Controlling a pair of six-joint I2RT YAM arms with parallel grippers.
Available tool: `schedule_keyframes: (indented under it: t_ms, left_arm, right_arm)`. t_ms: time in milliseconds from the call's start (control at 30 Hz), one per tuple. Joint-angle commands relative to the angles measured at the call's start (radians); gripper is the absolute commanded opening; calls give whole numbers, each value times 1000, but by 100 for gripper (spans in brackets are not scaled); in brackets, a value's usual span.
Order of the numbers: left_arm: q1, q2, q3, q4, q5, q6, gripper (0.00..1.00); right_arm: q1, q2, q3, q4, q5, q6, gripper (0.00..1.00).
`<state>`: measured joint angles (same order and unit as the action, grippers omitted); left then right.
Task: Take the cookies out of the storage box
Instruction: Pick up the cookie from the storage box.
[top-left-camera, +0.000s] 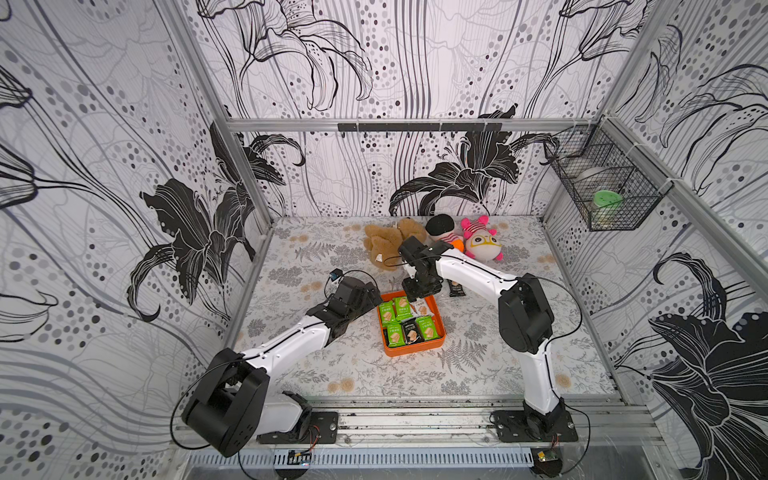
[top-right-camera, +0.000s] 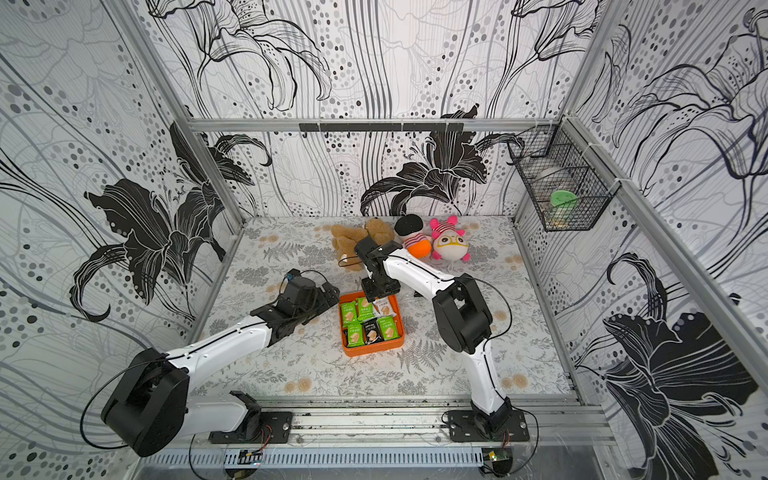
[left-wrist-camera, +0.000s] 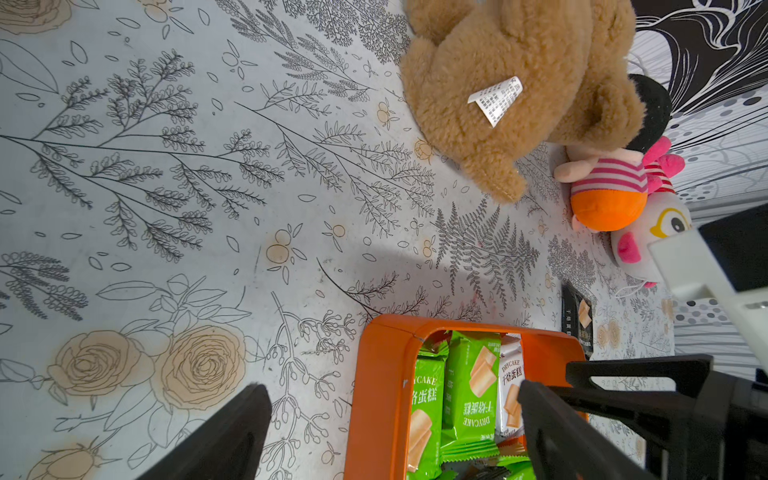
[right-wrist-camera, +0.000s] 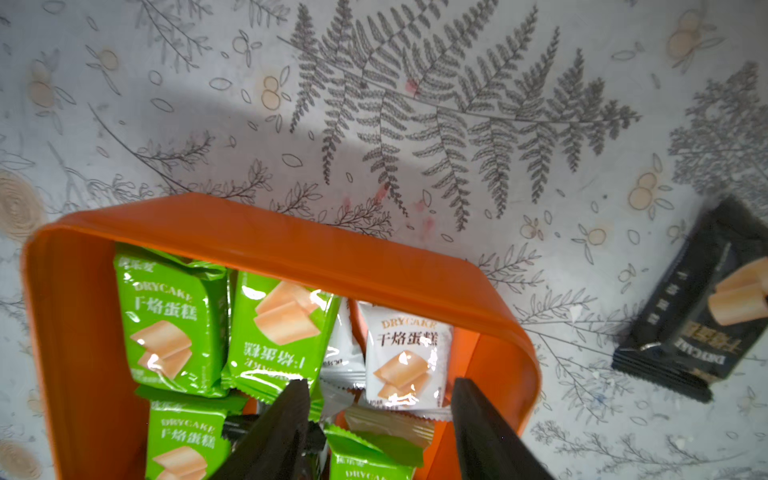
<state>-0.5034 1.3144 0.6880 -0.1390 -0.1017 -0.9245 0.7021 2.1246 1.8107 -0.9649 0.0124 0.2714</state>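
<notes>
Aluminium rail (top-left-camera: 415, 419) fronts floral table (top-left-camera: 316, 257), lily-papered walls (top-left-camera: 374, 62); left hand (left-wrist-camera: 390, 390) spread empty, right hand (right-wrist-camera: 380, 384) half-spread over cookies (right-wrist-camera: 282, 324)

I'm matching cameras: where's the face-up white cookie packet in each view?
In a top view: white packet in the storage box's far right corner.
In a top view: white packet, same corner.
Left wrist: white packet beside a green packet.
Right wrist: white packet by the orange wall.
Shared landmark: the orange rim.

Bench (top-left-camera: 332, 365): pale floral-print surface with ferns and roses.
Middle: orange storage box (top-left-camera: 412, 352), sitting flat.
Near its far corner: black cookie packet (right-wrist-camera: 702, 316), lying apart.
Far edge: brown plush (top-left-camera: 384, 247), striped doll (top-right-camera: 417, 242) and pink-eared plush (top-left-camera: 482, 245), huddled together.
</notes>
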Motion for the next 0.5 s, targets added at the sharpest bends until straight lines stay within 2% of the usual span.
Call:
schedule_keyframes:
  t_ms: [0, 233, 467]
  left_arm:
    - [-2, -24, 4, -20, -43, 34, 97]
    - [-1, -48, 0, -28, -56, 41, 97]
    - [-1, -65, -8, -39, -59, 47, 97]
  right_arm:
    - [10, 34, 43, -65, 70, 7, 60]
    - [22, 73, 51, -86, 138, 38, 60]
    - [22, 93, 41, -56, 106, 49, 60]
